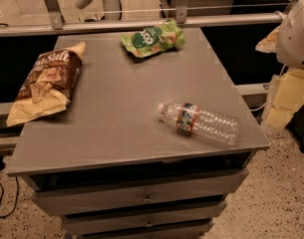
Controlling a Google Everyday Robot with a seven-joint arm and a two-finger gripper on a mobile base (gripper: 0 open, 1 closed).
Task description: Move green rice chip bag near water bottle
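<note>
Gripper: a white rounded housing and pale yellow fingers are showing at the right edge of the view, hanging off the cabinet top and well apart from both task items. It is fully open; it is gripping nothing visible.

Step in hand: judged to be the approach, with no grasp yet made. The green rice chip bag is lying flat at the far edge, near the metal rail. The water bottle is lying on its side near the front right corner, cap pointing left.

Next move: reaching to the far edge, pinching the bag and carrying it towards the bottle.

Materials: the bag is showing crinkled, glossy film, likely yielding. The bottle is showing clear, ribbed plastic and may be prone to rolling. The top is smooth grey.
</note>
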